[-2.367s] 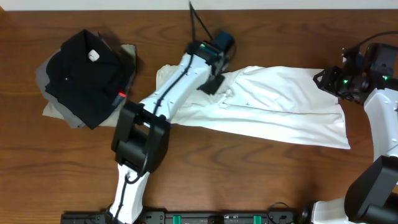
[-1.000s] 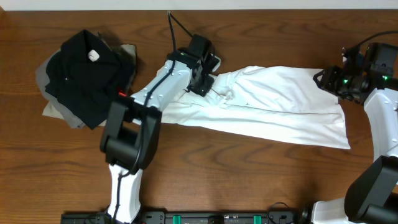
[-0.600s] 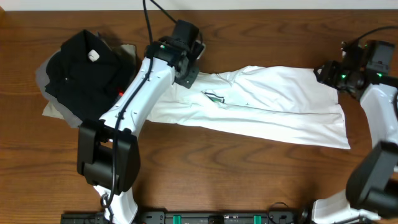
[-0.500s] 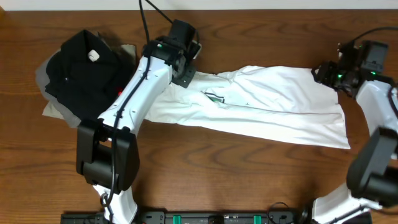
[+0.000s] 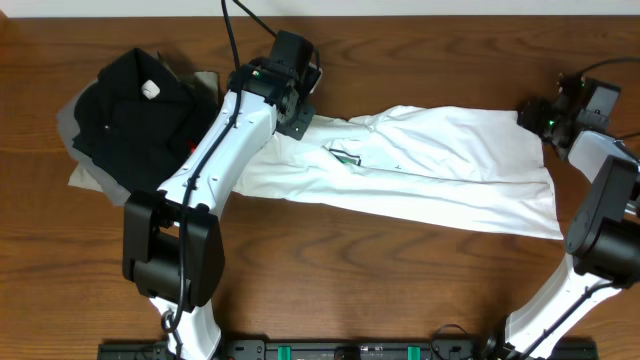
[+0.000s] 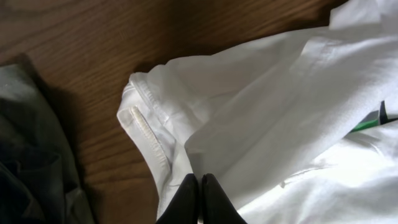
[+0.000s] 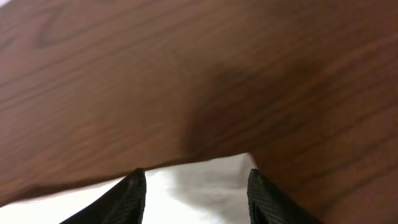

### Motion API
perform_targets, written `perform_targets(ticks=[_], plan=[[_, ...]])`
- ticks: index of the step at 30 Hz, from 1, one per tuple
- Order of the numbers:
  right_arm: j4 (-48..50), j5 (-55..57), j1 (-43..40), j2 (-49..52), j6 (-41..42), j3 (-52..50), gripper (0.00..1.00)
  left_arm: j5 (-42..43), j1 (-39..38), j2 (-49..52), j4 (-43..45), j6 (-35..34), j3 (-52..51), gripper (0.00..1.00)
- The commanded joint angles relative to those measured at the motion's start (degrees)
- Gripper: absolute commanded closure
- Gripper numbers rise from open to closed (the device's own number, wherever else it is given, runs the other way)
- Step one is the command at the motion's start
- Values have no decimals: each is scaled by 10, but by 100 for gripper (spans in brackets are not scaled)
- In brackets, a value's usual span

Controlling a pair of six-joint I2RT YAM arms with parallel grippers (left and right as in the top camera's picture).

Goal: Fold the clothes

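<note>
Left wrist view: the left hand (image 6: 199, 182) has its fingers pressed tight together, pinching a fold of the white T-shirt (image 6: 298, 93) just beside a stitched hem. The right hand (image 7: 195, 179) stands with its fingers parted and grips nothing; a corner of the shirt lies on the desk (image 5: 400, 270) between them. Seen from overhead, the shirt is stretched left to right across the middle of the desk, with its green print (image 5: 346, 156) facing up. At the far left, a black folded garment (image 5: 130, 120) rests on a grey one (image 5: 68, 118).
</note>
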Motion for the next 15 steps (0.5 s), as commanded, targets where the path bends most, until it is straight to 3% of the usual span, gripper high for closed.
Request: perform_targets(ticks=[1, 7, 15], plan=[[14, 7, -2, 23, 21, 6, 49, -6, 1, 1, 2, -7, 4, 94], [26, 32, -2, 32, 21, 6, 48, -6, 1, 1, 2, -7, 4, 94], [18, 30, 0, 32, 30, 5, 60, -6, 1, 1, 2, -7, 4, 94]])
